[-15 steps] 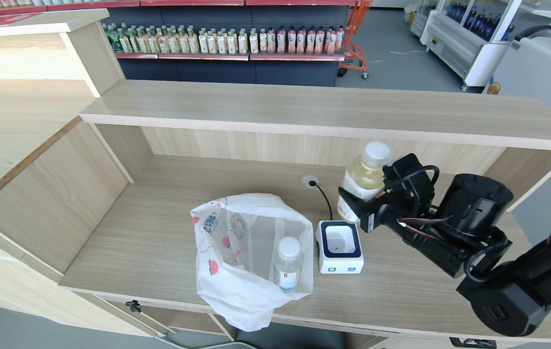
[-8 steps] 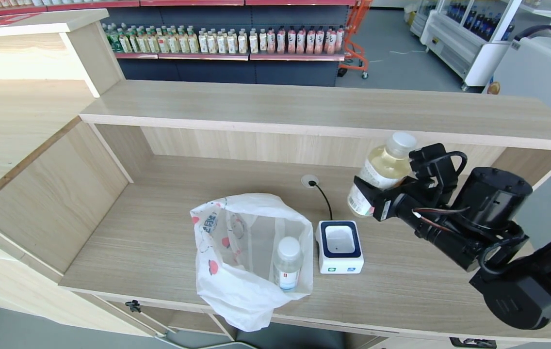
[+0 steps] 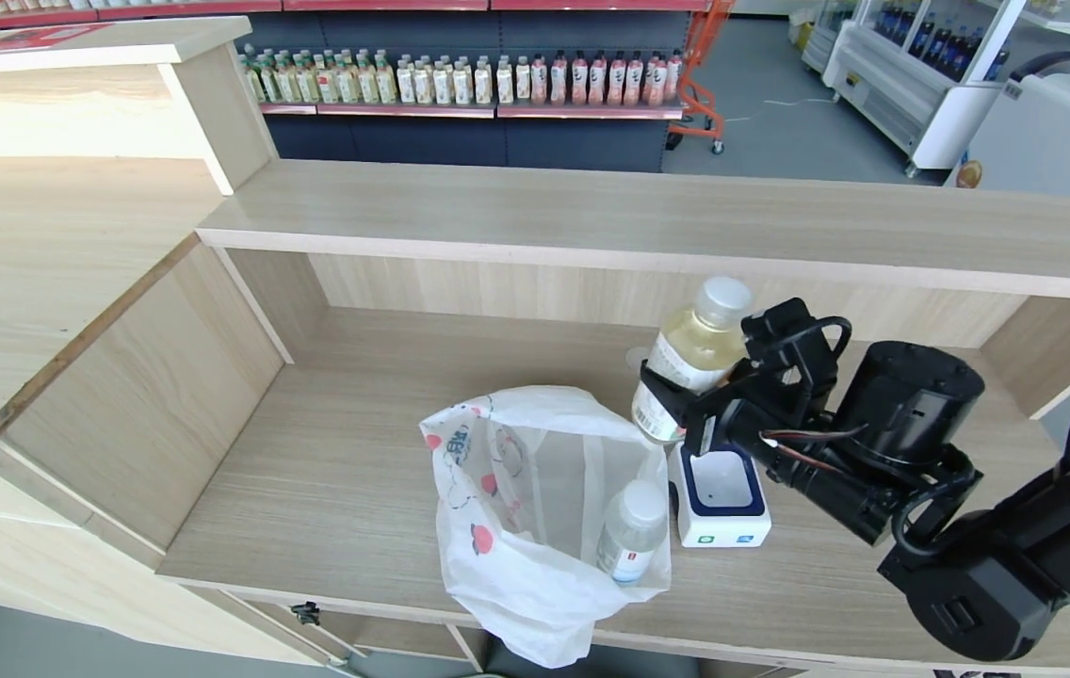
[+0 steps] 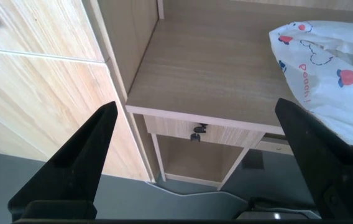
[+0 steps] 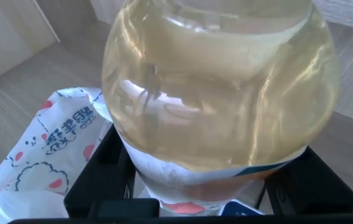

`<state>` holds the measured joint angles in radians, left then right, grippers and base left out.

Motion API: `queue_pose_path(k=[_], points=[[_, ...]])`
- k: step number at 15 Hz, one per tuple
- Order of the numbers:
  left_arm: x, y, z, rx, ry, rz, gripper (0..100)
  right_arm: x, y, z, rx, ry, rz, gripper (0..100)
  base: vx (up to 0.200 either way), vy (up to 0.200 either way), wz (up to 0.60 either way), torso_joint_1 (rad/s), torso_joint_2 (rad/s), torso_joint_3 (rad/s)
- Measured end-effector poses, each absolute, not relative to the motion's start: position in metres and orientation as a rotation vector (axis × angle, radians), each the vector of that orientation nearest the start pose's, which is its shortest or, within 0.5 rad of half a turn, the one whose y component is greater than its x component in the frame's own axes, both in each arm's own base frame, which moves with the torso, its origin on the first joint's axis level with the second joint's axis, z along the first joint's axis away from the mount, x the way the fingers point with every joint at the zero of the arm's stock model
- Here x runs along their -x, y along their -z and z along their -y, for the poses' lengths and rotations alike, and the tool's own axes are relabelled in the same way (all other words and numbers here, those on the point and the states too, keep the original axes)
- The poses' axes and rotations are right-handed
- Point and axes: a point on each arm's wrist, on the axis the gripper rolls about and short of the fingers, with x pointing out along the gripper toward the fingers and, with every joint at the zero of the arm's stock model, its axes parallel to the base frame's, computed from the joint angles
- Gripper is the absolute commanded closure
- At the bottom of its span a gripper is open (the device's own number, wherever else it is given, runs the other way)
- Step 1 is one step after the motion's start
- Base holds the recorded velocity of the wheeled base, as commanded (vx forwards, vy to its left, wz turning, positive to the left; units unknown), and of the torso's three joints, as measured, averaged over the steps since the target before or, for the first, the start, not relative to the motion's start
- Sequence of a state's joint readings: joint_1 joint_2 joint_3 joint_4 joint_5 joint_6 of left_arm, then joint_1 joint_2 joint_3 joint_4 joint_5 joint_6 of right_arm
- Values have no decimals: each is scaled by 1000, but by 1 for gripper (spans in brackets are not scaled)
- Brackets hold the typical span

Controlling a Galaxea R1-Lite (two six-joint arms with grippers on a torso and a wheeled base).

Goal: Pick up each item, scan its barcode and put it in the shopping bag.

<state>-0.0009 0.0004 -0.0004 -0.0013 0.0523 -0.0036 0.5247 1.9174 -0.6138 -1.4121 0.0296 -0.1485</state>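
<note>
We are gripping the yellow drink bottle (image 3: 691,350) in our right gripper (image 3: 681,400), clenched on its label, tilted just above the scanner (image 3: 721,490) beside the shopping bag (image 3: 507,490); a small bottle (image 3: 634,529) is standing inside it, and our left gripper (image 4: 196,112) is hanging released

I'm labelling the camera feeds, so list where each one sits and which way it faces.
Head view: on the robot's head, facing forward and down at the counter; the right arm shows, right claw holding the bottle by the scanner.
Left wrist view: on the left wrist, facing the counter's front edge; the open left claw frames it.
Right wrist view: on the right wrist, close on the held bottle.
Shared: the shopping bag appears in all three.
</note>
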Motion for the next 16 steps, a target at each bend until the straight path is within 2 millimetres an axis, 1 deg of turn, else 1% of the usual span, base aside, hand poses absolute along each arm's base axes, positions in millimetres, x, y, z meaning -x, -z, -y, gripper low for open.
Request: queue_pose_path(k=[2, 4, 6, 9, 16], points=[[23, -76, -1, 4, -52, 1, 0, -278, -139, -169, 147, -578, 148, 100, 0, 0, 0, 0, 0, 0], [23, -76, -1, 4, -51, 1, 0, -278, -131, -172, 174, -611, 166, 100, 0, 0, 0, 0, 0, 0], [23, -76, -1, 4, -52, 1, 0, -278, -124, -171, 187, -625, 195, 100, 0, 0, 0, 0, 0, 0], [23, -76, -1, 4, -52, 1, 0, -276, -105, -168, 220, -642, 140, 100, 0, 0, 0, 0, 0, 0], [23, -76, -1, 4, -52, 1, 0, -283, -89, -162, 229, -678, 93, 100, 0, 0, 0, 0, 0, 0]])
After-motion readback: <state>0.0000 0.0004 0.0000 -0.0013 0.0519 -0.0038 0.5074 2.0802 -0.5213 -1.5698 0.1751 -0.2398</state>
